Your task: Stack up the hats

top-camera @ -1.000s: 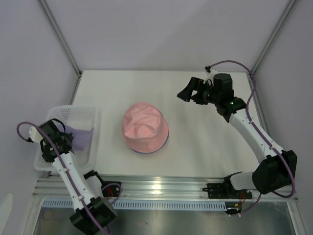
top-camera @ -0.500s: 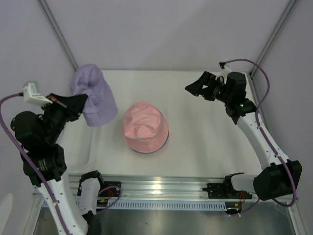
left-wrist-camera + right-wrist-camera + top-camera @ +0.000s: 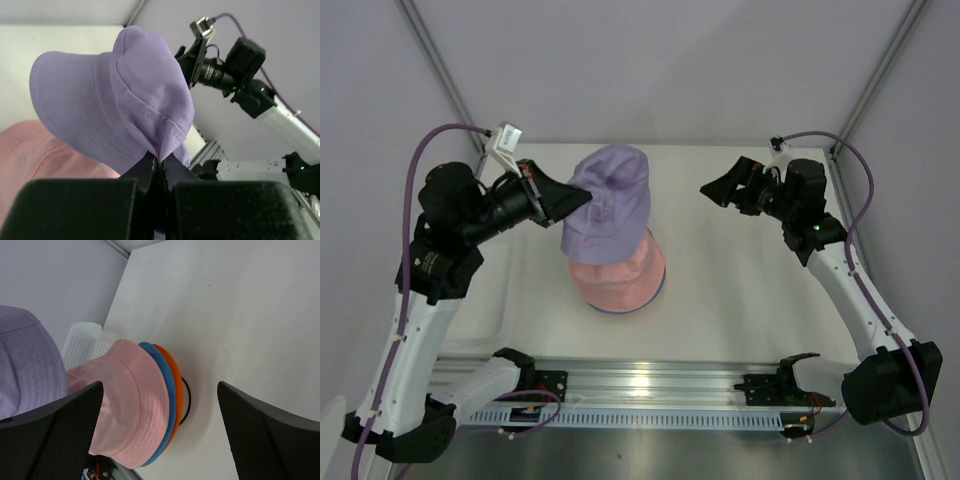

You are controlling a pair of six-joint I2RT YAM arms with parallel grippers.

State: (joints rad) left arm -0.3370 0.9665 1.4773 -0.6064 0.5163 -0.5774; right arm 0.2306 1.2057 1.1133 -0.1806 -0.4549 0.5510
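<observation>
While lavender hat (image 3: 608, 205) hangs just above stack, fabric fold clenched in my left pincer (image 3: 159, 169), I judge three of four done: pink hat (image 3: 620, 272) over blue hat (image 3: 161, 390) over orange hat (image 3: 176, 385), mid-table (image 3: 740, 290). Left to do: lower lavender onto pink, release. Right pincer (image 3: 718, 188) spread wide, empty, well apart.

Bare desk (image 3: 750, 290) lies open right of the pink hat (image 3: 620, 280) stack; the hanging lavender hat (image 3: 608, 205) blocks its top.
</observation>
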